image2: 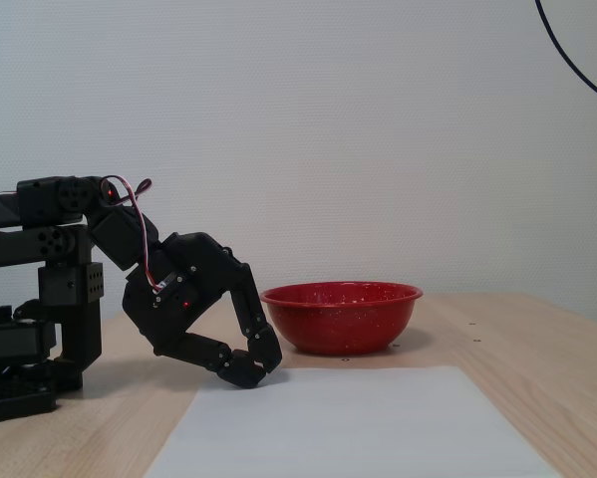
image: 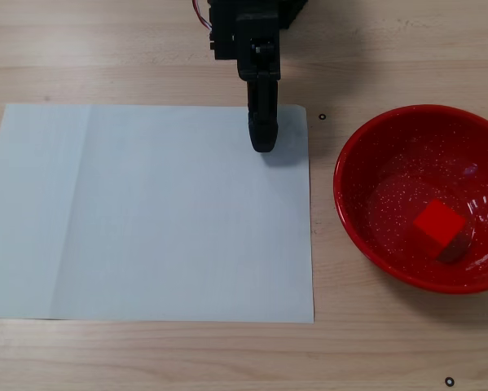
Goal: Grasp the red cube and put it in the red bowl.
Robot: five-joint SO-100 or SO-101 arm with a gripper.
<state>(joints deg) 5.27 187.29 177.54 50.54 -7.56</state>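
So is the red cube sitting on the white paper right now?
No, in the top-down fixed view the red cube lies inside the red bowl, off the white paper.

Both fixed views are being lit evenly and brightly, with everything rendered in sharp focus. A soft shadow is being cast to the right of the gripper (image: 262, 145) onto the white paper (image: 146, 212). Faint glare is being reflected inside the red bowl (image: 358, 155). No edge distortion is being shown.

Arm folded low, wrist bent downward; hand (image2: 250, 370) empty, fingertips pressed together, tips down close to the surface.
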